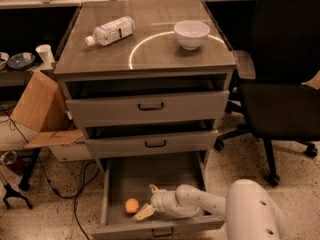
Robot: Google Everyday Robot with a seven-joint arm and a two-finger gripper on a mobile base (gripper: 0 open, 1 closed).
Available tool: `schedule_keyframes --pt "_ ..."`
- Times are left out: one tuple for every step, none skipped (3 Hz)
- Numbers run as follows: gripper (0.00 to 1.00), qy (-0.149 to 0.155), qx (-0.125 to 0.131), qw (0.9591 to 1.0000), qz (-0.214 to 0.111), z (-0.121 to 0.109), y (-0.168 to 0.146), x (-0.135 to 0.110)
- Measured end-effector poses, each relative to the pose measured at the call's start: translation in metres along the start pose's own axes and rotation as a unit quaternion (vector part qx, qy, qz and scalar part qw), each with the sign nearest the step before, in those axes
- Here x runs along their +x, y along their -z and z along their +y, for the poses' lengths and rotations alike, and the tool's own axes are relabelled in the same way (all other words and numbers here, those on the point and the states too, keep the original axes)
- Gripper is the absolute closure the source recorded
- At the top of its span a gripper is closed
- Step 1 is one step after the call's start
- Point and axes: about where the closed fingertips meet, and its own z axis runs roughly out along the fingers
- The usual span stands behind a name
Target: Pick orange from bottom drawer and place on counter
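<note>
The orange [132, 205] lies on the grey floor of the open bottom drawer [150, 176], towards its front left. My gripper [146, 202] is inside the drawer just right of the orange, its pale fingers [144, 213] spread, one behind and one in front, not touching the fruit. My white arm reaches in from the lower right. The counter [150, 51] on top of the cabinet is glossy grey-brown with a bright arc reflection.
A plastic bottle [110, 31] lies on the counter's left, a white bowl [191, 33] on its right. Two upper drawers [150, 106] stand slightly open above. A black office chair [280, 84] is to the right, a cardboard box [40, 109] and cables to the left.
</note>
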Motion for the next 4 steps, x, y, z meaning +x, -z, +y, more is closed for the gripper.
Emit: schedule_keyframes --pt "0.0 -0.009 0.004 1.0 0.002 -0.001 -0.013 -0.007" --pt "0.0 -0.015 -0.001 0.9999 0.007 0.001 -0.029 -0.008" --pt "0.0 -0.014 -0.016 0.9997 0.012 0.007 -0.048 -0.008" --pt "0.0 -0.02 -0.031 0.9992 0.011 0.011 -0.055 0.005"
